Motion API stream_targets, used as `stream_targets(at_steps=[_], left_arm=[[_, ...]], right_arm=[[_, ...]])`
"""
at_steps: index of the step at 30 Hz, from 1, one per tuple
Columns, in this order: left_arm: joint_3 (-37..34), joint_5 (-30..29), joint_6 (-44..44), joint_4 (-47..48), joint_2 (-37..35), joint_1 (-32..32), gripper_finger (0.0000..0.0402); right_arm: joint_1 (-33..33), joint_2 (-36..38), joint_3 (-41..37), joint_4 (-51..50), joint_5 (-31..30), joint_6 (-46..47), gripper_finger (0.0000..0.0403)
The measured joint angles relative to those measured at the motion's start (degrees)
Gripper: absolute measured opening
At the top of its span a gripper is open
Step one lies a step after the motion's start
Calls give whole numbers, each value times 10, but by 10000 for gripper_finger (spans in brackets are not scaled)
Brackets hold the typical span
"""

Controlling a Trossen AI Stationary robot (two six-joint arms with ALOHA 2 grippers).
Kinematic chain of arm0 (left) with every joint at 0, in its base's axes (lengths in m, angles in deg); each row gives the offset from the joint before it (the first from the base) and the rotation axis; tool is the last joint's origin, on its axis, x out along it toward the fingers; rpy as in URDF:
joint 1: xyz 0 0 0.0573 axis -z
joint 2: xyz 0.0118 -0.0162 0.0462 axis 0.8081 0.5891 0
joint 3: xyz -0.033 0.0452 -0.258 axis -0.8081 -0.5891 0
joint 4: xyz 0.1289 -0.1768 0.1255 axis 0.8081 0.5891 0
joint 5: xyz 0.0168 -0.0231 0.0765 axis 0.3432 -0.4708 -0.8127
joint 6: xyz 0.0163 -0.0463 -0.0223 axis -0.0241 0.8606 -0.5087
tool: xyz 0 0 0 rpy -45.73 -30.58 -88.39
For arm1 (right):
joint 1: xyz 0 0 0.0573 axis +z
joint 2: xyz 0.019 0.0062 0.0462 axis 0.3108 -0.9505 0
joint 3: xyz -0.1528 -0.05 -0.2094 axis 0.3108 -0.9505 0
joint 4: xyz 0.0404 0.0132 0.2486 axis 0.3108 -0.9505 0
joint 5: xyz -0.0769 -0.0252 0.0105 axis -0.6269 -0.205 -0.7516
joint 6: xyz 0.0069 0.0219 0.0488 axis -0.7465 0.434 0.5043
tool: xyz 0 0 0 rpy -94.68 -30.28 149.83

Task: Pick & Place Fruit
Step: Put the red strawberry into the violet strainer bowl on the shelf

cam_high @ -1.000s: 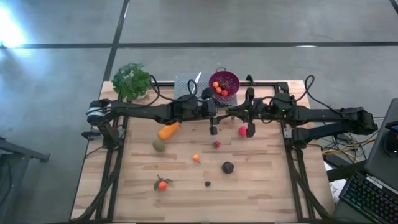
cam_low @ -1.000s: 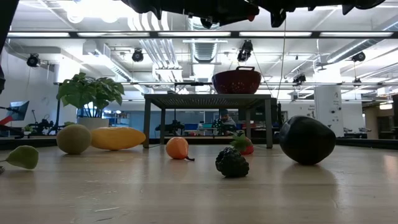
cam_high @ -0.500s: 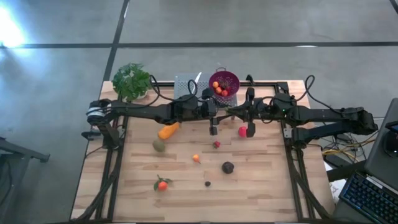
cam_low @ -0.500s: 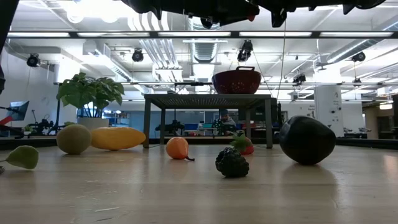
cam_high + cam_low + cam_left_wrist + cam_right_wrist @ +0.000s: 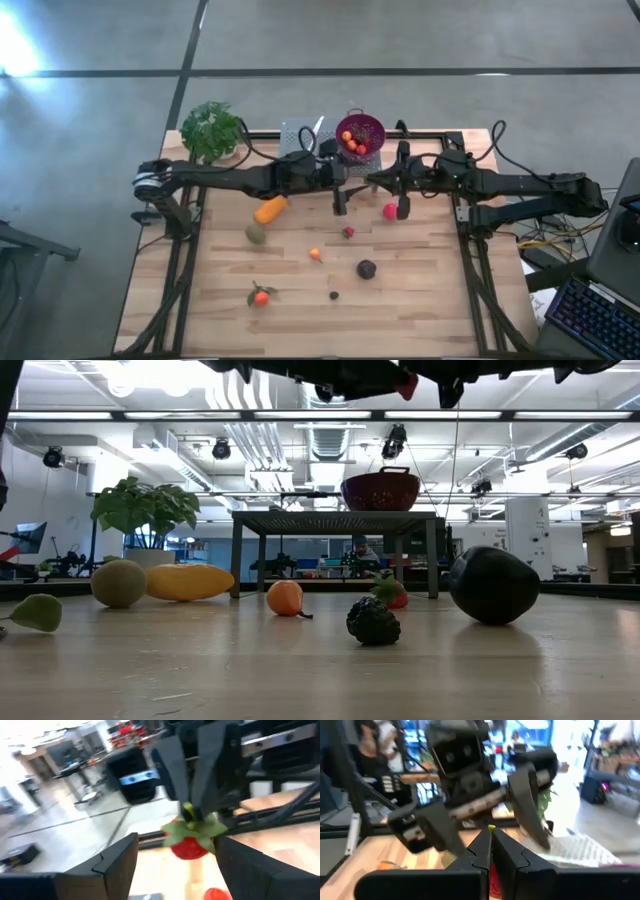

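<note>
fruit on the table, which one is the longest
The elongated orange fruit, lying left of centre beside the round olive-green one. Every other loose fruit is shorter.

High view looks straight down over the whole table. Low view faces level across it. Wrist views face each other closely, sharing the strawberry.

A robotics lab: exposed ceiling ducts, strip lights, workbenches (more equipment behind).
</note>
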Motion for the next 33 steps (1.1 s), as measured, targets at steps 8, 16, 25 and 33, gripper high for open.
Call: stream_targets(at_steps=[8, 16, 25, 33], left_arm=[[0, -138, -20, 88, -49, -1, 264], [-1, -187, -14, 162, -80, 0, 264], [-1, -191, 17, 226, -125, 0, 264], [-1, -192, 43, 261, -144, 0, 264]], right_arm=[[-34, 2, 66, -134, -32, -2, 8], [-132, -4, 116, -211, -7, -5, 8], [-233, -75, 157, -224, 100, -4, 8], [-284, -164, 222, -256, 142, -31, 8]])
